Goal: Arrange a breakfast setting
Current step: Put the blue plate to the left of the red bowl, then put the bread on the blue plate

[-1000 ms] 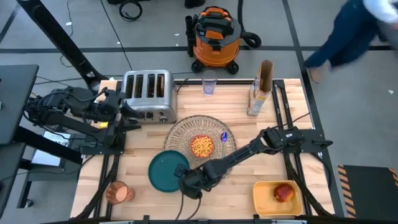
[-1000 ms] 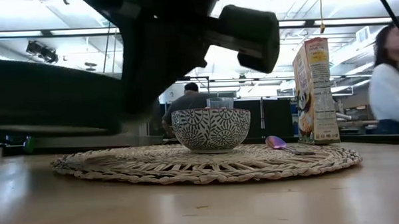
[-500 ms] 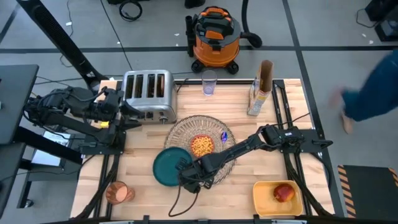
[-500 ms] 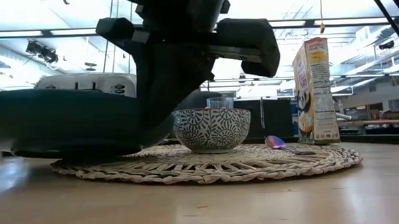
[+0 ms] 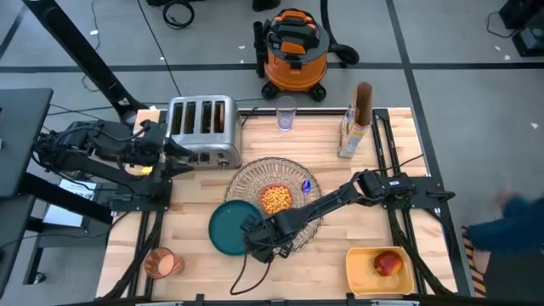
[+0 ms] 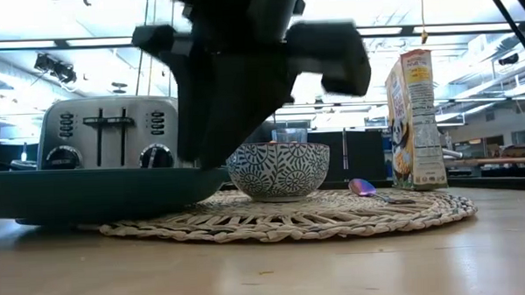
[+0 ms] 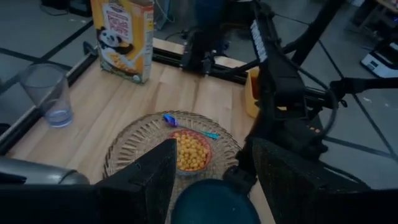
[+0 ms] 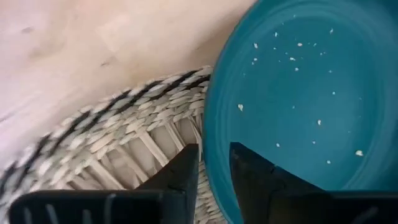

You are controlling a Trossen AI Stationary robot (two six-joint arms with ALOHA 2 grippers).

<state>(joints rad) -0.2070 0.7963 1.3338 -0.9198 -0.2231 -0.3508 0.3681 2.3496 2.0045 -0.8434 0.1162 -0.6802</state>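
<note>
The dark teal plate (image 5: 228,228) lies at the near left of the round straw placemat (image 5: 293,174), its right rim (image 6: 207,186) overlapping the mat's edge. My right gripper (image 8: 214,168) points steeply down at that rim, open, one finger over the plate and one on the mat side. A bowl (image 5: 274,200) of cereal sits on the mat's middle, a small blue spoon (image 5: 306,186) beside it. The amber cup (image 5: 160,263) stands at the near left corner. The red apple (image 5: 387,263) lies in the yellow tub. My left gripper (image 7: 211,186) waits open by the toaster. My right gripper comes from above with its fingers (image 8: 252,174) astride the plate's rim (image 8: 211,134) where it overlaps the placemat. Whether either finger touches the rim, I cannot tell. The plate lies nearly flat, that rim on the mat.
A chrome toaster (image 5: 202,127) stands at the far left, a clear glass (image 5: 286,115) and a cereal box (image 5: 353,132) along the far edge. The yellow tub (image 5: 364,274) sits at the near right corner. Bare wood lies between the plate and the cup.
My right gripper has carried the plate a little toward the table's right, onto the placemat's edge, then begun to let go. The plate stood tipped up in the low view; now it lies nearly flat, with the toaster showing behind it.
</note>
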